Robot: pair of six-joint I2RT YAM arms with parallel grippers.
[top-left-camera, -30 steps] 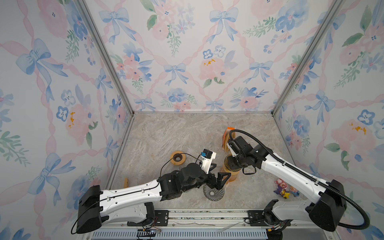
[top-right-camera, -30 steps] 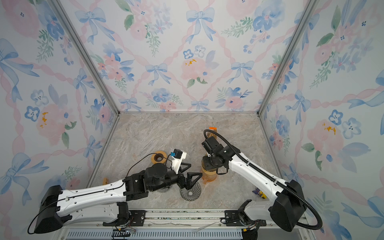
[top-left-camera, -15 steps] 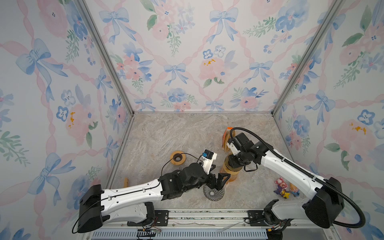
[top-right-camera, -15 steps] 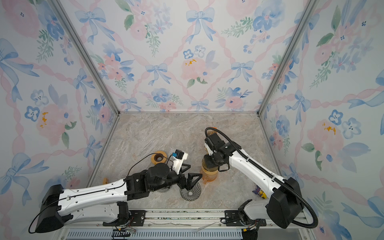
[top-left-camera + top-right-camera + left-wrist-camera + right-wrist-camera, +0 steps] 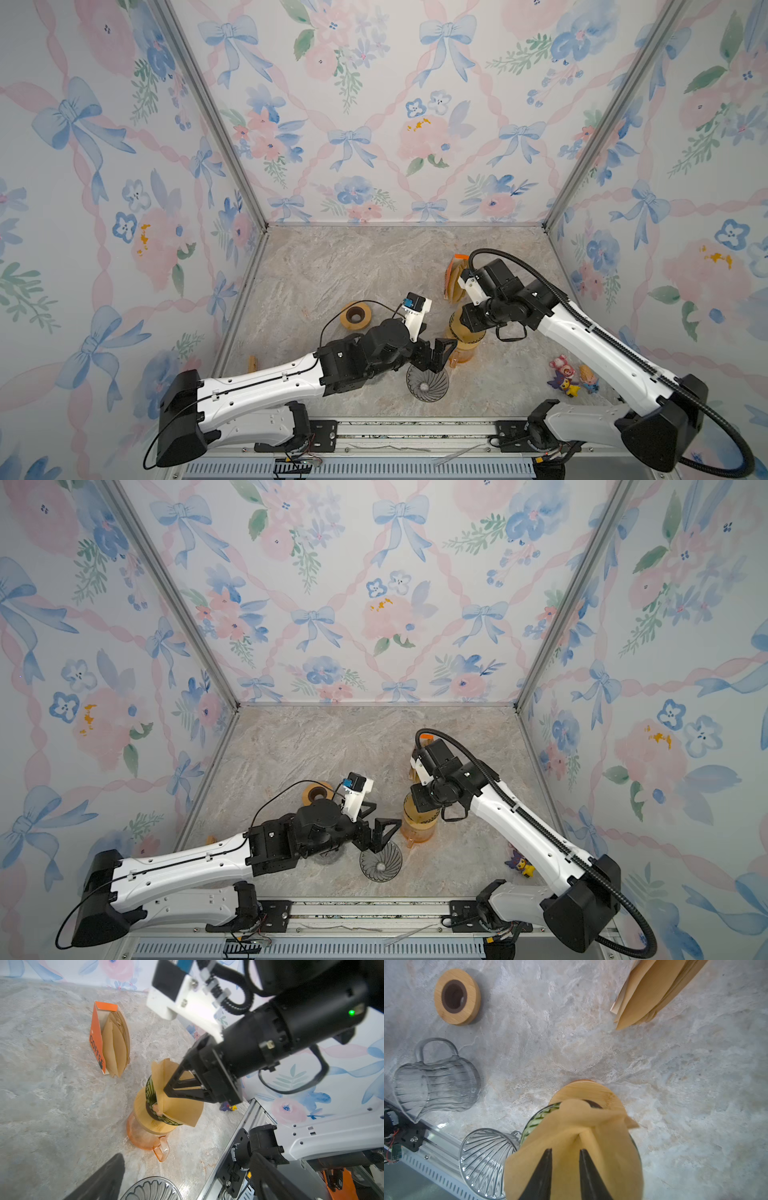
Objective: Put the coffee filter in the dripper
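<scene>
Right claw touches creased tan coffee filter.

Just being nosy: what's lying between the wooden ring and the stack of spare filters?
Nothing. In the right wrist view, only bare marble table separates the wooden ring from the stack of spare filters.

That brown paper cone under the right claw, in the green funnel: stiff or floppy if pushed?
Probably floppy and very light: the coffee filter is thin paper, buckled where the right gripper meets it. It may spring back out of the green dripper, since its edges overhang the rim.
</scene>
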